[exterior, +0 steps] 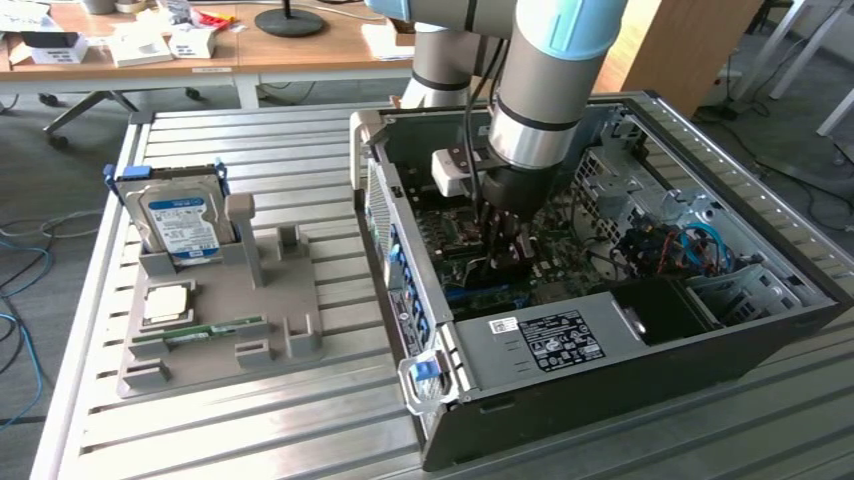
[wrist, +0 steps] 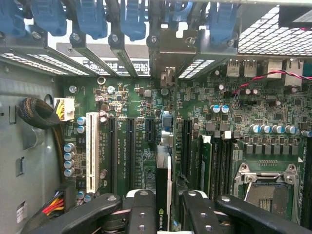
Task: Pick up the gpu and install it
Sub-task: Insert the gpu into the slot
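Gripper (wrist: 163, 214) position is inside the open computer case (exterior: 747, 320), low over the motherboard (wrist: 234, 126), with the arm (exterior: 554, 90) descending from above in the exterior view. In the wrist view the 2 black fingers (wrist: 141, 214) stand either side of a thin dark card held on edge, the gpu (wrist: 164, 195), and appear closed against its faces; the jaws are narrow but not fully together, because the card sits between them. The gpu runs away from the gripper toward the rear slot brackets (wrist: 168, 53), with its metal end plate (wrist: 167, 78) near the bracket row. It stands in line with the expansion slots: the white slot (wrist: 91, 151) and 2 dark slots (wrist: 122, 146) lie to one side, more dark slots (wrist: 187, 141) to the other. Whether the card edge is fully seated in its slot cannot be told, since the contact line is hidden under the card. Judged from this, pickup is done and the card has been carried into the case; insertion is under way or nearly complete, and release remains outstanding. Outside the case, on the exterior view's left, the grey parts holder (exterior: 220, 320) carries the hard drive (exterior: 180, 222) upright and the memory stick (exterior: 214, 330) lying flat. No gpu remains on that holder.
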Available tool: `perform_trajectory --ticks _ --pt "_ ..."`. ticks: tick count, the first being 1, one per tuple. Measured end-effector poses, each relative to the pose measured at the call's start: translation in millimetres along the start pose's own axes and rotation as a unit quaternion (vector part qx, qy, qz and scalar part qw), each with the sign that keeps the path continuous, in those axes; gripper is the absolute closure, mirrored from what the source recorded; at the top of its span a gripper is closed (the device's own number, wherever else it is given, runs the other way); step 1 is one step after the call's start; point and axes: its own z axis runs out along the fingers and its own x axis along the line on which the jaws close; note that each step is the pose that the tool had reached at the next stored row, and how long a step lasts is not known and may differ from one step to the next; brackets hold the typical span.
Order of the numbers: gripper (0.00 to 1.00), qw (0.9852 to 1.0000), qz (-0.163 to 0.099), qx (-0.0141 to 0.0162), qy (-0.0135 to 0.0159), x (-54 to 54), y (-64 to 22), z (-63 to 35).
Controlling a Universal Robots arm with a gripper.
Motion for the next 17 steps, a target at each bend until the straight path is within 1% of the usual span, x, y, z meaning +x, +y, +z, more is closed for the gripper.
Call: perform_trajectory --ticks 17 --pt "0.75 1.0 0.0 0.0 0.0 0.0 0.0 0.0"
